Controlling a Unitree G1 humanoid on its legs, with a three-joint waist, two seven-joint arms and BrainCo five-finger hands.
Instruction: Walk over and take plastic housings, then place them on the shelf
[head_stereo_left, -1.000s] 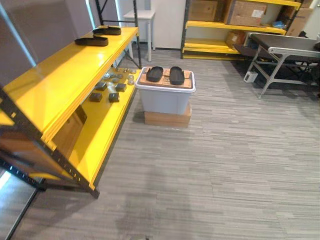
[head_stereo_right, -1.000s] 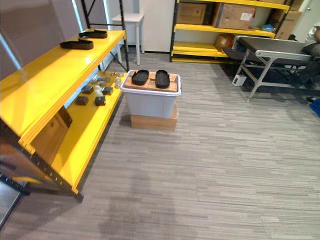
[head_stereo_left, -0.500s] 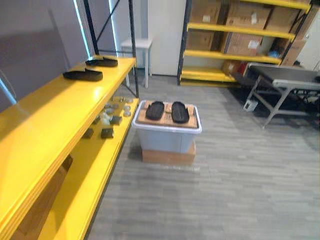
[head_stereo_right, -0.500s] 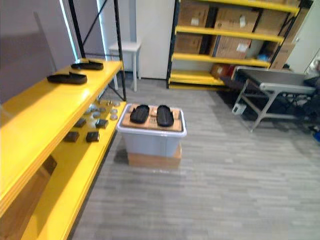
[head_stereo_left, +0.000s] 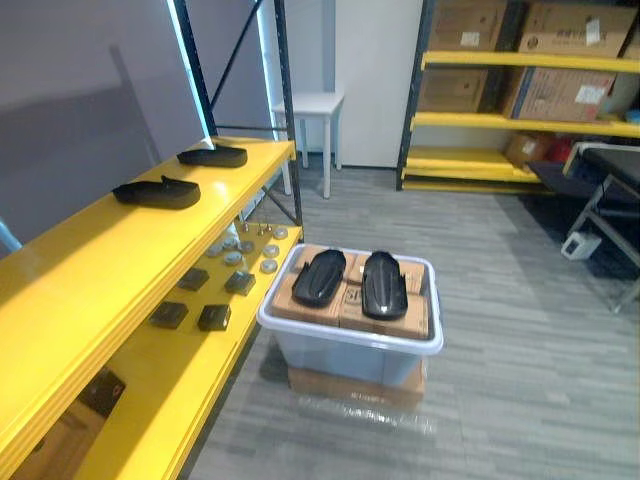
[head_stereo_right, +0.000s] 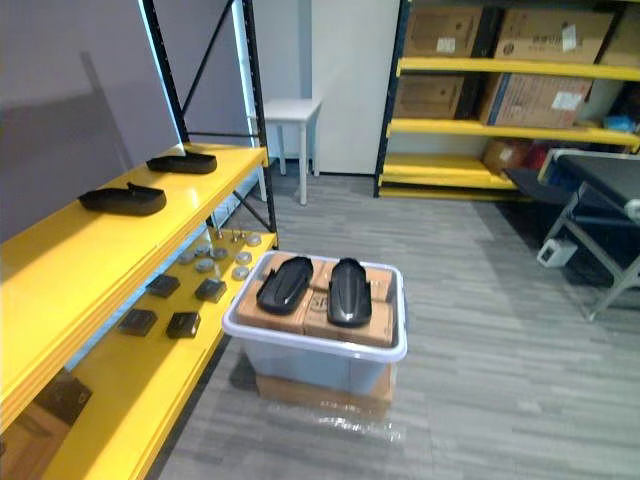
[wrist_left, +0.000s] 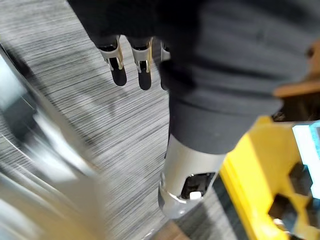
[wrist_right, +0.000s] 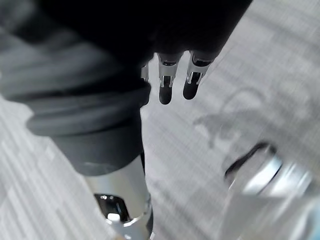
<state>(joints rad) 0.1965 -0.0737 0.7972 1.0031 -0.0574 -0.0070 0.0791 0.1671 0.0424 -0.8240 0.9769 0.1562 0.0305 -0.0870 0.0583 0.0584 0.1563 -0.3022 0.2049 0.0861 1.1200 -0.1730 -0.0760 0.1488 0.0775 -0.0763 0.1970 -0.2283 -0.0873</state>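
Of the left hand I could make out no more than straight, dark-tipped fingers hanging past its ribbed cover; the thumb and palm were hidden. The right hand was the same, its fingers slack and straight and its thumb out of sight. Neither hand had hold of anything, and the grey floor lay beneath both.

The yellow shelf was cut off at its near end, so its front corners could not be seen. The small parts on its lower board were too small to identify.

Two black plastic housings lay lengthways, side by side with a narrow gap between them, on cardboard boxes packed in a pale bin. The left housing lay toward the bin's left rim and the right housing toward its right rim. The bin stood on a flat carton, just beside the edge of the shelf's lower board.

Two further housings lay on the shelf's top board: the far housing by its far end and the nearer housing just this side of it.

Both hands hung well apart from every housing, touching none
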